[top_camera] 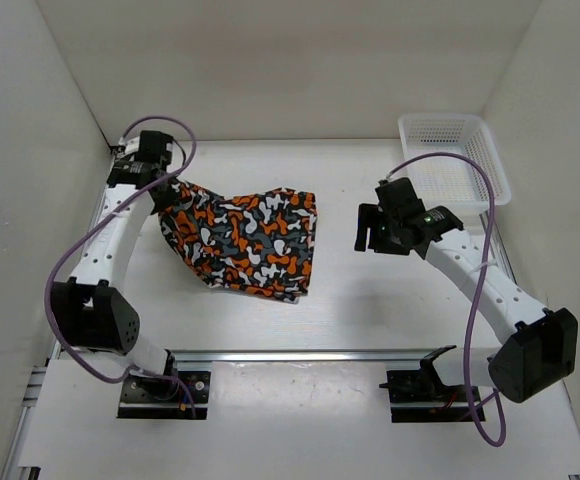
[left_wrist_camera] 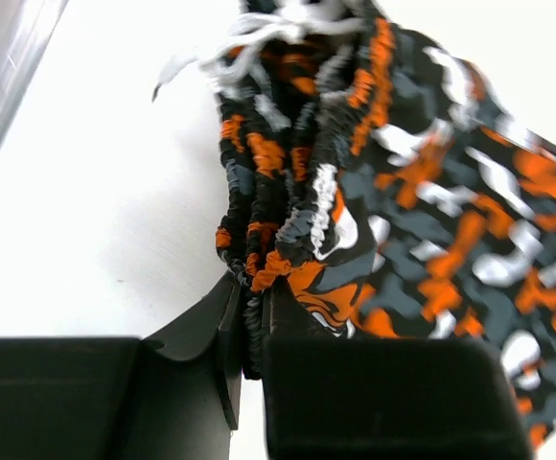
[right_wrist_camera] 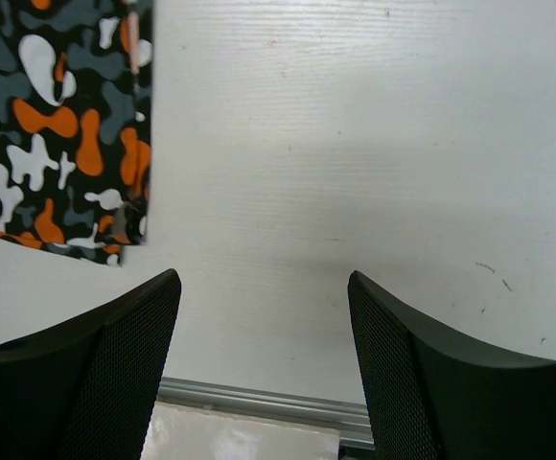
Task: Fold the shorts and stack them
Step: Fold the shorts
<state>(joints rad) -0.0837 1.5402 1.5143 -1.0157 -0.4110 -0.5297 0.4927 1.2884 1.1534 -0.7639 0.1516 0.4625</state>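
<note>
At far right, the basket [top_camera: 440, 119] sits well apart from the shorts [top_camera: 245, 240].

Top view: the wrist of the left arm [top_camera: 120, 235] covers the fingertips of the left gripper [top_camera: 162, 186] and the left corner of the shorts [top_camera: 245, 240]. Left wrist view: the shorts run off the top and right edges, their upper part blurred. Right wrist view: only a corner of the shorts shows, cut by the top and left edges; the fingers of the right gripper [right_wrist_camera: 264, 283] are cut by the bottom edge.
</note>
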